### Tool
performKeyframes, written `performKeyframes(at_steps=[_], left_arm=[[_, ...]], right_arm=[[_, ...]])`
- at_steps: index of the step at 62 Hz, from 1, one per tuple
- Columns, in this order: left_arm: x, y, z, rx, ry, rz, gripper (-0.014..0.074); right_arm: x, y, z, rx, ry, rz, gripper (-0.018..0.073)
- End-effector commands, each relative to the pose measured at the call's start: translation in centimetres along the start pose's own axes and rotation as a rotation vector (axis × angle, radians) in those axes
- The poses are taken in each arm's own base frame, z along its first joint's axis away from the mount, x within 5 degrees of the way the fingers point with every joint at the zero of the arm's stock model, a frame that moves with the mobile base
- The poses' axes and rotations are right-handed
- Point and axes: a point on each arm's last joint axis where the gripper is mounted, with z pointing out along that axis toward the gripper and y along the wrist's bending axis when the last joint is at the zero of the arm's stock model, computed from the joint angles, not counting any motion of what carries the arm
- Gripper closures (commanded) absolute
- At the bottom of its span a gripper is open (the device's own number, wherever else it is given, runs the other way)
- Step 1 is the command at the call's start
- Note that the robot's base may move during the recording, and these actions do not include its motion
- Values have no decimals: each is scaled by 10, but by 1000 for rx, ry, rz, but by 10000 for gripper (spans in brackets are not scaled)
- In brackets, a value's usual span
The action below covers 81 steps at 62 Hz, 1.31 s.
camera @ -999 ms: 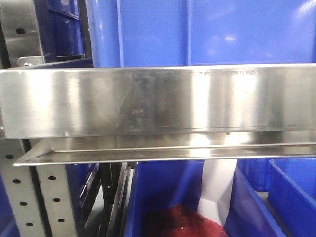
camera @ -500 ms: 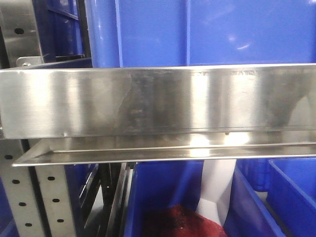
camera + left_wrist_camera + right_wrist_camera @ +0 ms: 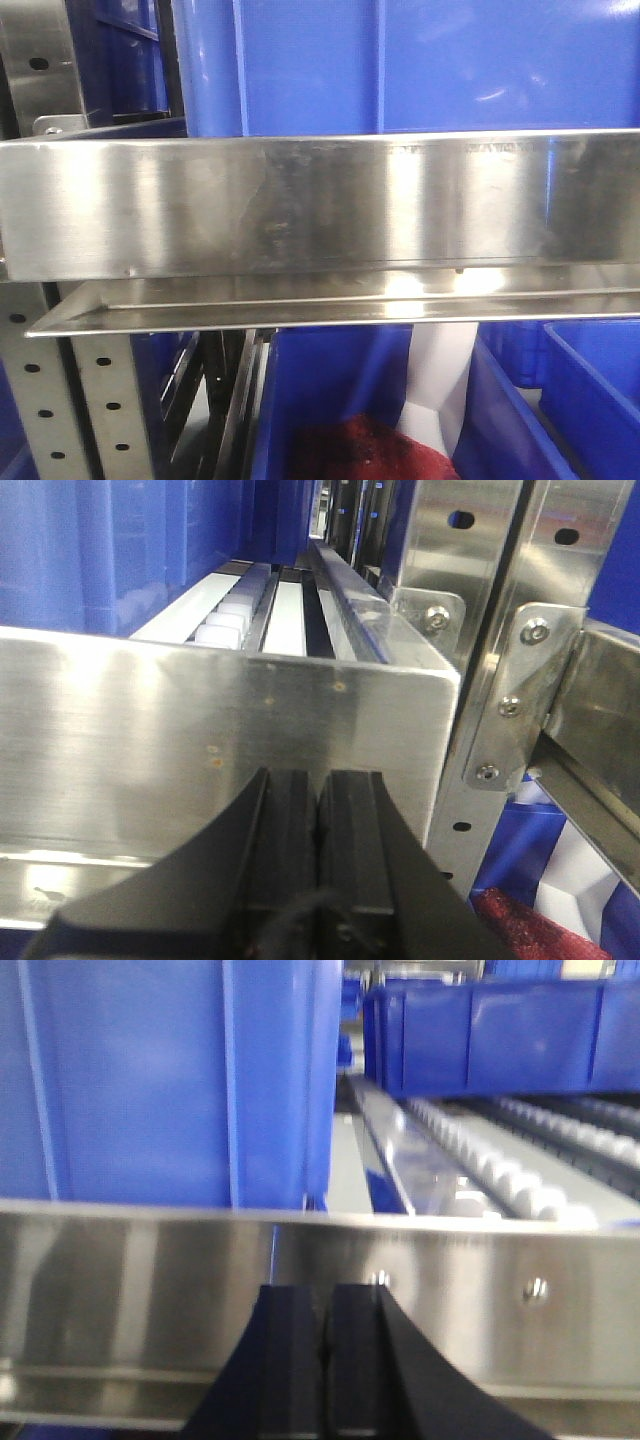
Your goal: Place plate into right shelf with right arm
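The plate shows in none of the views, so where it lies, and which way from either claw, cannot be told.

The shelf is plain enough: in the right wrist view its broad steel front edge runs level across the frame, just beyond the right claw. That claw's two black fingers are pressed together with nothing between them. So the right arm holds no plate, though it sits close before the shelf the plate is meant for.

Behind that edge a blue bin stands on the left. To its right a roller track runs back under more bins.

The left claw is likewise closed and empty. It faces a steel edge of its own, with a perforated upright just to its right.

The front view shows only the steel edge, a bin above it, and more bins below, one holding something dark red.

My judgement: the right arm must first find and grip the plate. The long axis of the shelf edge lies crosswise to that claw, so the plate would go in over it.
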Motion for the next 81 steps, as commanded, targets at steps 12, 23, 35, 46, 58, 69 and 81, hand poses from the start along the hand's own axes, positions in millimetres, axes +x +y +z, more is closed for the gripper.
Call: performKeyframes(at_steps=[12, 23, 35, 46, 58, 69, 81], left_arm=[[-5, -1, 0, 15, -80, -8, 643], [-5, -1, 0, 15, -80, -8, 643], [-5, -1, 0, 15, -80, -8, 643], [-5, -1, 0, 15, -80, -8, 643], [-5, -1, 0, 15, -80, -8, 643], [-5, -1, 0, 15, -80, -8, 643], [-5, -1, 0, 15, -80, -8, 643]], right_arm=[[-5, -1, -1, 7, -98, -4, 503], [-5, -1, -1, 7, -99, -5, 503], [-4, -1, -1, 7, -88, -5, 503], [-3, -1, -1, 6, -75, -5, 503], [-3, -1, -1, 6, -77, -5, 503], [-5, -1, -1, 7, -97, -5, 503], [-7, -1, -1, 7, -116, -5, 503]])
